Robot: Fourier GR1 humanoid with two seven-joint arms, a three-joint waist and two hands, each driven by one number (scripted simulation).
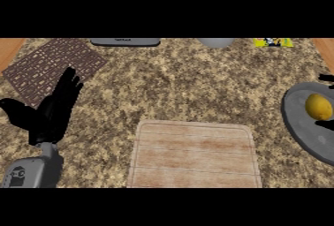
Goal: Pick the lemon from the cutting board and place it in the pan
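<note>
Starting nearest the robot, the board (194, 154) lies bare at bottom centre of the counter (195, 84), with no lemon on it. The left hand (53, 112) stands at the view's left side, fingers straight and spread, thumb out to the left, holding nothing; it is resting, well apart from the board.

Further out and to the right, the pan (306, 132) sits against the view's right edge, partly cut off. The lemon (319, 106) lies inside it, on the grey floor near the upper part. Small black shapes show at the right edge just above and just below the lemon; they are probably fingers of the right hand (325, 78), but too little shows to tell whether they are apart or curled.

Farthest away, a brown patterned mat (52, 66) lies at upper left, and a few cut-off objects line the top edge.

Judging by this, the placing step looks all but done. What remains is for the right hand to draw clear without nudging the lemon.
</note>
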